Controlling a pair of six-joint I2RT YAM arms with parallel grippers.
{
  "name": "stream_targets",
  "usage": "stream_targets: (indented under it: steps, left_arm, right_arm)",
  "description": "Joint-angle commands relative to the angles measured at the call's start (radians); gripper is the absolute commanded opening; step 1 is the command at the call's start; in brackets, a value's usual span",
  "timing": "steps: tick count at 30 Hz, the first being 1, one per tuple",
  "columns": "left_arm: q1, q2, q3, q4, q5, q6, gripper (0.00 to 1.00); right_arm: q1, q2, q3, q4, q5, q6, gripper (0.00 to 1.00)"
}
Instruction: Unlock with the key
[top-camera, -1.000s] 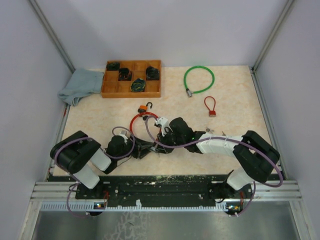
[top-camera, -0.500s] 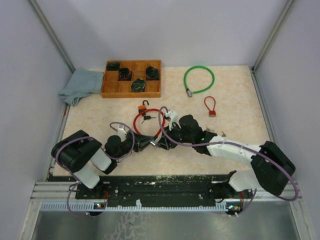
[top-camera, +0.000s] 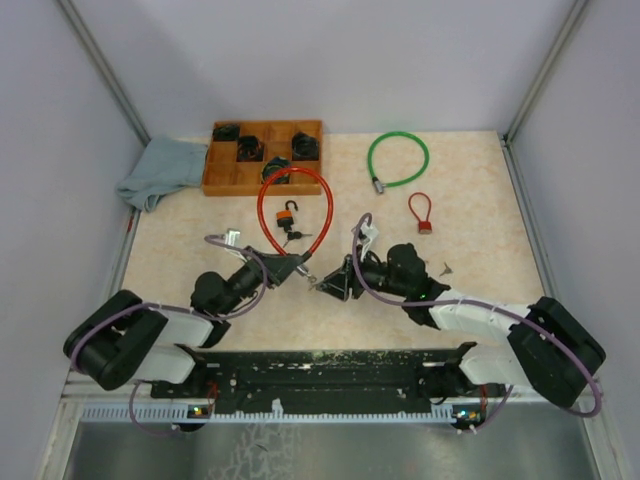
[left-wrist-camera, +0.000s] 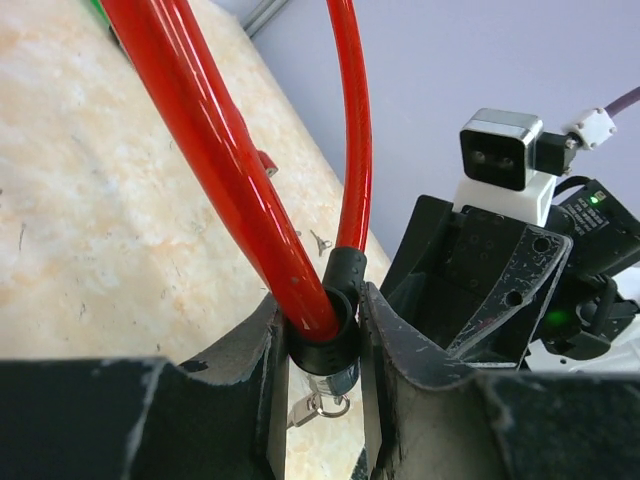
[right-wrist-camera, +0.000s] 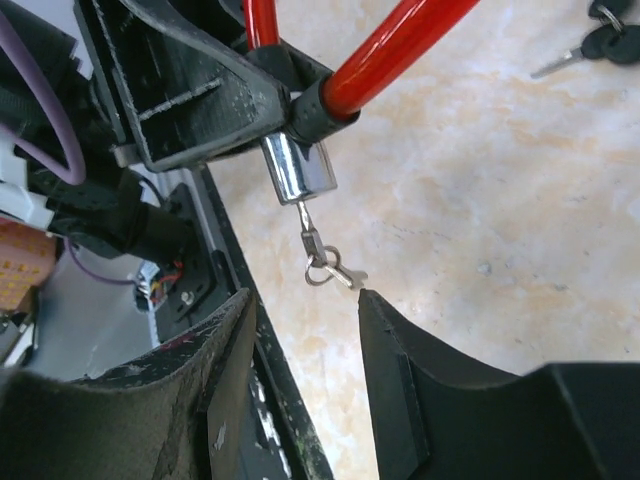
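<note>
Top external: beige table (top-camera: 480, 270), lilac walls (top-camera: 330, 60); left gripper (top-camera: 289, 268) clamps red lock (top-camera: 261, 208), right gripper (top-camera: 330, 283) parted.

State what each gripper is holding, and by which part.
Left gripper clamps the red cable lock by the black collar where its ends join. Right gripper holds nothing; jaws open.

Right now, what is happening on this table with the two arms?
The left gripper is clamped on the black collar of the red cable lock, holding it. A key sits in the lock's silver cylinder. The right gripper is open just in front of that key, not touching it.
</note>
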Motion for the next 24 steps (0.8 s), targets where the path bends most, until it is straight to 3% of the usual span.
stream_targets:
  steps: [1, 14, 24]
  left_arm:
    - [-0.003, -0.047, 0.012, 0.136, 0.027, 0.1, 0.0]
    - [-0.004, -0.151, 0.006, 0.145, 0.059, 0.083, 0.0]
    - [-0.006, -0.16, 0.004, 0.171, 0.063, 0.06, 0.0]
  right_arm:
    - [-0.007, 0.029, -0.02, 0.312, -0.068, 0.029, 0.46]
    - [-0.007, 0.165, -0.027, 0.576, -0.178, 0.032, 0.31]
    - [-0.006, 0.186, -0.007, 0.637, -0.213, 0.047, 0.06]
